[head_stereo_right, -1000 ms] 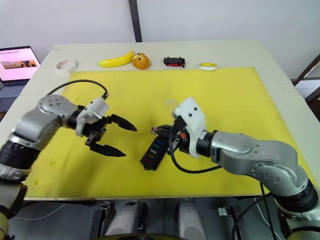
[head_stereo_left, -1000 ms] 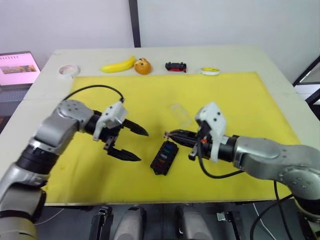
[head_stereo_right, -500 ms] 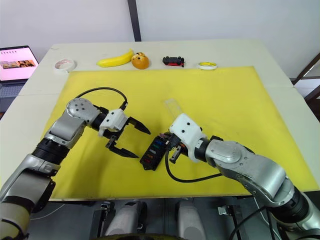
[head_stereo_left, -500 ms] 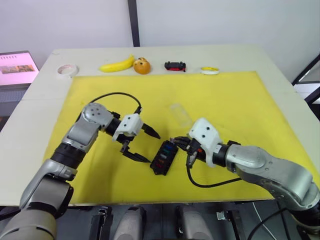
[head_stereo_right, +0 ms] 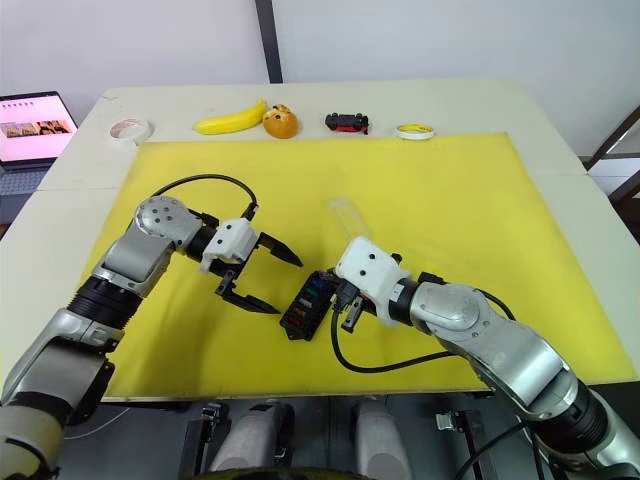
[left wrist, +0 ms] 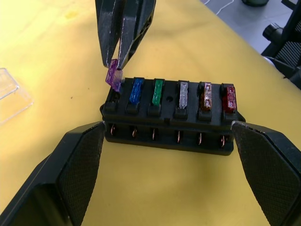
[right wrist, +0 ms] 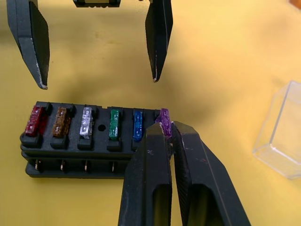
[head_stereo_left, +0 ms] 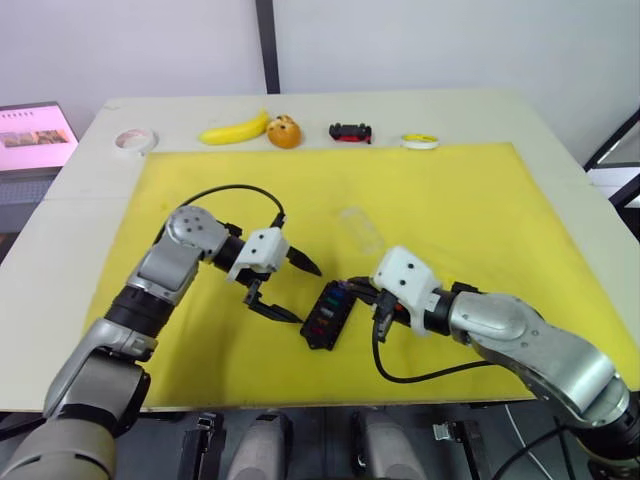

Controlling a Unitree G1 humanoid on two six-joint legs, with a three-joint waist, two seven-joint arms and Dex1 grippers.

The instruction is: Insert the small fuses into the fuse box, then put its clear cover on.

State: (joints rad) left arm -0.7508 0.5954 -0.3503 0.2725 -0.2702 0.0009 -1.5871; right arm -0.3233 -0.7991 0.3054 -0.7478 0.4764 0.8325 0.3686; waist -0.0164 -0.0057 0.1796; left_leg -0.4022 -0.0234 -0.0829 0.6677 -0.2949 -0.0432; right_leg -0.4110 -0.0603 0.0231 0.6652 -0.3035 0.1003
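Your left gripper (head_stereo_left: 292,291) is hovering with fingers spread beside the fuse box (head_stereo_left: 328,314) on the yellow mat. Your right gripper (left wrist: 120,61) is pinching the purple fuse (left wrist: 113,75) over the end slot, tilting; pushing now risks jamming or dropping it.

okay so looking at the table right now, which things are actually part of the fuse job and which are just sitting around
Part of the job:
- fuse box
- purple fuse, pinched in the right tool at the box's end slot
- five fuses already seated
- clear cover, lying on the mat beyond the box

Just lying about, along the far edge and off to the left:
- banana
- orange
- toy car
- two tape rolls
- laptop
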